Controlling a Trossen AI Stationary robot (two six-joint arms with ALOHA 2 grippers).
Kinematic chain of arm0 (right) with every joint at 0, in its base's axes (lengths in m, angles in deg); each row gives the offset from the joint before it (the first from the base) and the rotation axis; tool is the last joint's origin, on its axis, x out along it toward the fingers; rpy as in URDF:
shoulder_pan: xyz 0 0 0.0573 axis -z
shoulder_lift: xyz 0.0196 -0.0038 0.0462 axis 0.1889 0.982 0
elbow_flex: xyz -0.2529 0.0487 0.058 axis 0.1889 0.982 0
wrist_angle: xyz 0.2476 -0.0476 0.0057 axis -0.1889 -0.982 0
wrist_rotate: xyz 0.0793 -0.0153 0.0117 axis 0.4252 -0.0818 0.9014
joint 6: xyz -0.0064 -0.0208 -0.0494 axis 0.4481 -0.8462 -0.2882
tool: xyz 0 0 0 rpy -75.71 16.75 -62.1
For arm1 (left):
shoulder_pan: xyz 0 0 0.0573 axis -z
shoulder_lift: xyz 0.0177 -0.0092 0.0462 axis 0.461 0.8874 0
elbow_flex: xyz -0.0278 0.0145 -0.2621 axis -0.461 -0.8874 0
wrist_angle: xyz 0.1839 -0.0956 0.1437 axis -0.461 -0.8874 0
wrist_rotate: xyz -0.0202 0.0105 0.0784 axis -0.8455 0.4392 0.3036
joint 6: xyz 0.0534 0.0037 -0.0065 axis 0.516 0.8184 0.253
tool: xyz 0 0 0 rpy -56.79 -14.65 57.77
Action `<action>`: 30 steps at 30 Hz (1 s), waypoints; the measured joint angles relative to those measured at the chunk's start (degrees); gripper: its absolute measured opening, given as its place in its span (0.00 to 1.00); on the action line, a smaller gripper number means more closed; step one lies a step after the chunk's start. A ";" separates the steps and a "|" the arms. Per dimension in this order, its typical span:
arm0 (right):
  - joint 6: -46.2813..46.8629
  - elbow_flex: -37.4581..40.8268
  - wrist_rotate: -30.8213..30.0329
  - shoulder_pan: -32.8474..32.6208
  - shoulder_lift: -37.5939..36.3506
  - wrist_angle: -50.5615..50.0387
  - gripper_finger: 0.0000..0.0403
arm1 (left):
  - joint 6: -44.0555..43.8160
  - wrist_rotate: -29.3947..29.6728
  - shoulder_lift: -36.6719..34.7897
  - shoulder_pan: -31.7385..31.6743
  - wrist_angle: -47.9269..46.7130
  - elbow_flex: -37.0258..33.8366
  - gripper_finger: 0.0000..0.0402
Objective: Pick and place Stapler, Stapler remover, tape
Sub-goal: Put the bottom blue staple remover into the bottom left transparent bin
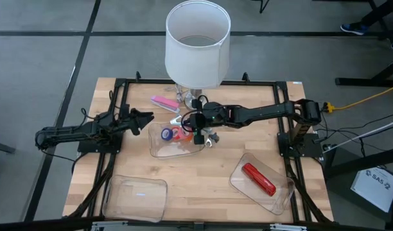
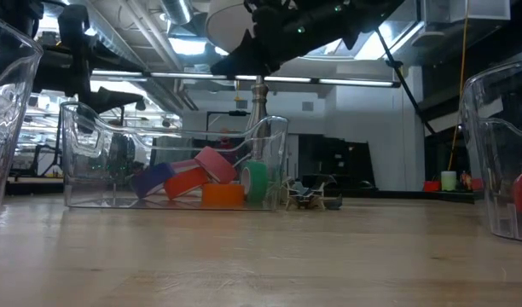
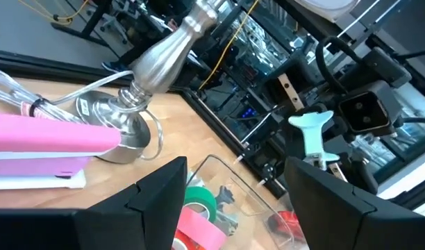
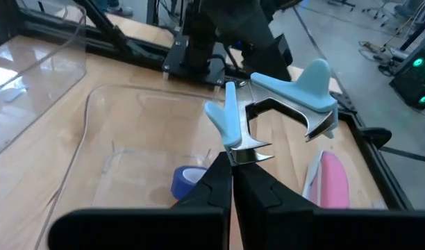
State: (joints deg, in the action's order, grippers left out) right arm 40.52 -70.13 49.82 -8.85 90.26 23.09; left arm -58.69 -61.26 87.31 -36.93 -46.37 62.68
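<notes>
Hovering above the middle tray (image 1: 159,149) of tape rolls (image 1: 172,134), the right end effector (image 4: 232,161) pinches the light, stiff staple remover (image 4: 271,104) by its metal jaw tip; slippery hold. Left end effector (image 1: 145,117) waits released, left.

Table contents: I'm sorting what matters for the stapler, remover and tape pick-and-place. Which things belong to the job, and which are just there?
Job: pink stapler; red stapler; blue remover in right gripper; second remover; tape rolls; three clear bins.
Just there: lamp; cables.
</notes>
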 joint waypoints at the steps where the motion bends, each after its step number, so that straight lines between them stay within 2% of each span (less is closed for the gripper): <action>1: 0.00 0.00 0.00 0.00 0.00 0.33 0.01 | 0.00 -0.03 0.01 0.01 0.03 0.00 0.60; 4: 0.00 0.00 0.00 0.00 0.00 0.91 0.01 | 0.00 -2.54 0.02 0.01 2.30 -0.01 0.60; 9: 0.00 0.00 0.02 0.00 0.00 3.68 0.01 | -0.67 -6.52 2.15 0.01 11.36 0.00 0.60; 22: -0.01 0.00 0.02 0.00 0.00 9.10 0.01 | 3.00 -10.79 16.40 0.01 31.54 0.08 0.60; 30: -0.20 0.00 0.02 0.00 0.00 10.76 0.01 | 2.18 -5.44 25.82 0.01 34.66 2.52 0.60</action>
State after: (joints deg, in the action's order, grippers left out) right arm 40.33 -70.13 49.84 -8.85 90.26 33.85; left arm -56.51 -66.70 113.13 -36.93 -11.71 65.20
